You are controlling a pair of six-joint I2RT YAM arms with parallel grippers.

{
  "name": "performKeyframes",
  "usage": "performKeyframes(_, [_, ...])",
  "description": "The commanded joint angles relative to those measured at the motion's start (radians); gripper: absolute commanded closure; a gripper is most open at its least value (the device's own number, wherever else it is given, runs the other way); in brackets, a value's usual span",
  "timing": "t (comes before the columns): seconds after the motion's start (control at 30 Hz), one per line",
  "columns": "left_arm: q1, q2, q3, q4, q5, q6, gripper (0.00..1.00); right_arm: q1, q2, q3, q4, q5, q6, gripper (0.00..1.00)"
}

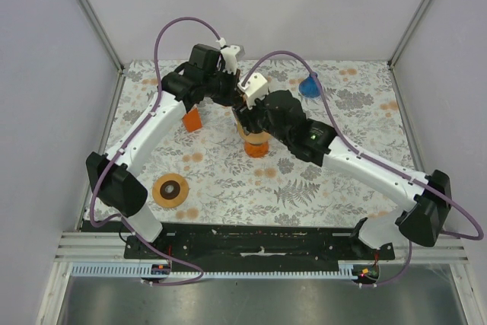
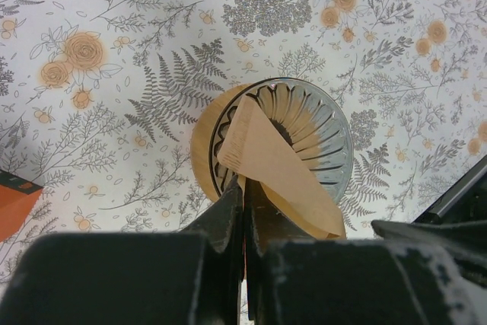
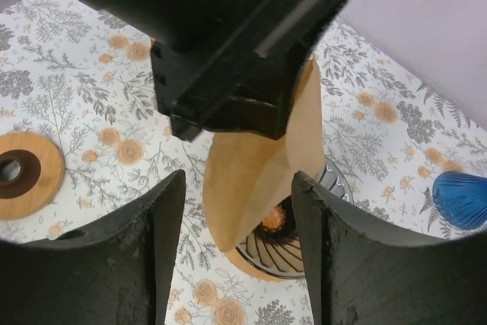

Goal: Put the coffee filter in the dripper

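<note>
The tan paper coffee filter (image 2: 274,173), a flat folded cone, hangs over the mouth of the dripper (image 2: 312,127), a clear ribbed glass funnel on a wooden collar. The left gripper (image 2: 244,195) is pressed together, pinching the filter's edge. The right gripper (image 3: 238,180) is spread, one finger on each side of the paper. A wooden ring (image 1: 170,189) lies to the near left on the floral table (image 1: 228,180).
</note>
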Motion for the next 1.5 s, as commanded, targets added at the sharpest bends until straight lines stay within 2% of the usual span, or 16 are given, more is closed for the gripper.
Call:
performKeyframes(0.0, [-0.004, -0.035, 0.007, 0.011, 0.013, -0.048, 0.98, 0.059, 0.028, 0.009, 0.145, 0.286, -0.031, 0.35])
performKeyframes(0.1, [-0.002, -0.042, 0.012, 0.011, 0.012, -0.050, 0.98, 0.067, 0.046, -0.008, 0.205, 0.399, -0.050, 0.38])
performKeyframes(0.2, [-0.004, -0.048, 0.010, 0.011, 0.012, -0.048, 0.98, 0.067, 0.067, -0.014, 0.222, 0.465, -0.068, 0.45])
performKeyframes(0.4, [-0.002, -0.051, 0.010, 0.011, 0.005, -0.043, 0.98, 0.067, 0.103, -0.006, 0.208, 0.500, -0.094, 0.59])
performKeyframes(0.67, [-0.001, -0.058, 0.007, 0.011, -0.011, -0.033, 0.98, 0.051, 0.032, -0.012, 0.188, 0.526, -0.094, 0.62])
performKeyframes(0.77, [-0.002, -0.062, 0.007, 0.014, -0.011, -0.031, 0.98, 0.031, 0.022, -0.009, 0.142, 0.482, -0.091, 0.68])
performKeyframes(0.9, [-0.002, -0.066, 0.007, 0.016, -0.013, -0.031, 0.98, -0.010, 0.058, 0.058, 0.000, 0.436, -0.027, 0.68])
performKeyframes(1.07, [-0.004, -0.068, 0.004, 0.016, -0.015, -0.030, 0.98, -0.012, 0.049, 0.066, -0.008, 0.420, -0.025, 0.68])
performKeyframes(1.23, [-0.004, -0.066, 0.004, 0.017, -0.013, -0.033, 0.98, -0.013, 0.038, 0.066, -0.010, 0.270, -0.059, 0.68])
performKeyframes(1.47, [-0.003, -0.068, 0.001, 0.019, 0.002, -0.034, 0.98, -0.016, 0.081, 0.087, 0.003, 0.244, -0.071, 0.66])
